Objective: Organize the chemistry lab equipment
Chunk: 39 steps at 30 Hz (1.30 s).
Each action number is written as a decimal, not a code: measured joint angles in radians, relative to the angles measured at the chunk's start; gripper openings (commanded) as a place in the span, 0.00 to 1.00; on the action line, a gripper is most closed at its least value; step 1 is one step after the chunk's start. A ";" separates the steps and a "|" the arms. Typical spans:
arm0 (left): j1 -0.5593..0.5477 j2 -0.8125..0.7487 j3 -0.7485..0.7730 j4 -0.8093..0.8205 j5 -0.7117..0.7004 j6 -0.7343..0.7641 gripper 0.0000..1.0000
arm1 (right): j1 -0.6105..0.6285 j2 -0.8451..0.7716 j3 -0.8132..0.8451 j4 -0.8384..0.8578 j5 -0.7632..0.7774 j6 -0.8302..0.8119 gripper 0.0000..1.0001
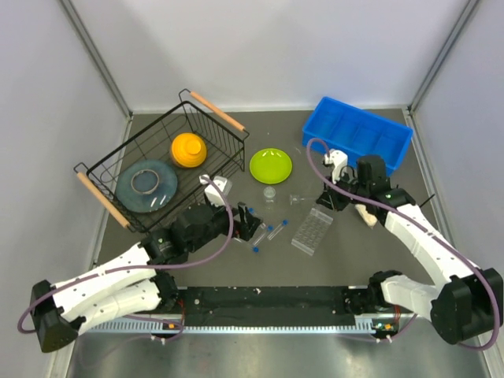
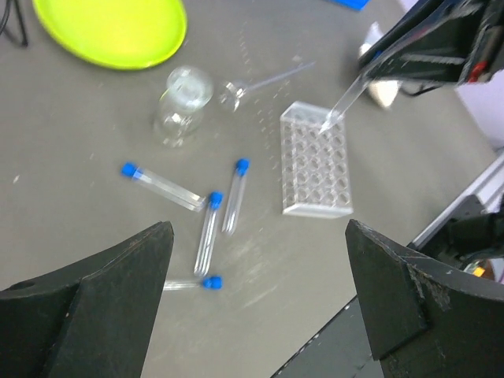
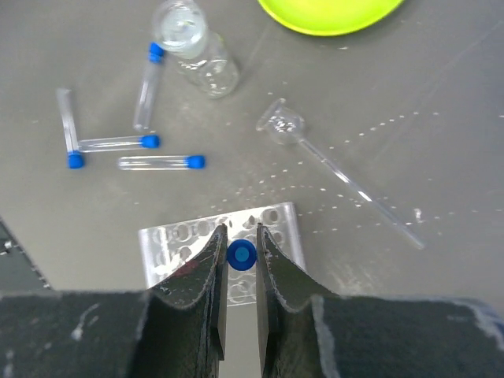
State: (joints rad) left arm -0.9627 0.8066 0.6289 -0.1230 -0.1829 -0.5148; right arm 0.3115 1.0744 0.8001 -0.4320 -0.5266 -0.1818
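My right gripper [image 3: 240, 230] is shut on a clear blue-capped tube [image 3: 242, 254], held upright over the clear grid rack [image 3: 276, 224]. In the left wrist view that tube [image 2: 344, 102] slants down with its tip at the rack's [image 2: 315, 161] far holes. Several more blue-capped tubes lie loose on the mat, among them one [image 2: 161, 183], another [image 2: 235, 195] and a third [image 2: 208, 232]. My left gripper [image 2: 260, 268] hangs open above the mat near them, with nothing between its fingers. A tiny clear cup [image 2: 181, 102] stands beyond the tubes.
A thin clear long-stemmed glass piece [image 3: 331, 161] lies beside the rack. The lime-green plate [image 1: 270, 164] sits behind the cup. A black wire basket [image 1: 228, 126] at back left holds the orange dome [image 1: 189, 150] and a grey-blue dish [image 1: 147, 185]. A blue bin [image 1: 358, 134] stands at back right.
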 measured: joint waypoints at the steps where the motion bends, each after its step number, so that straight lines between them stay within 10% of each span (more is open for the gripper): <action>1: 0.005 -0.016 -0.018 -0.018 -0.005 -0.009 0.96 | 0.000 0.008 -0.008 0.014 0.023 -0.010 0.11; 39: 0.022 -0.069 -0.117 -0.096 -0.045 -0.093 0.96 | 0.029 0.196 -0.052 0.248 0.069 -0.051 0.12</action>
State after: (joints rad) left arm -0.9409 0.7376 0.5114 -0.2188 -0.2276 -0.6079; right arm 0.3405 1.2705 0.7479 -0.1841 -0.4572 -0.2325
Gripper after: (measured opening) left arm 0.963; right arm 0.145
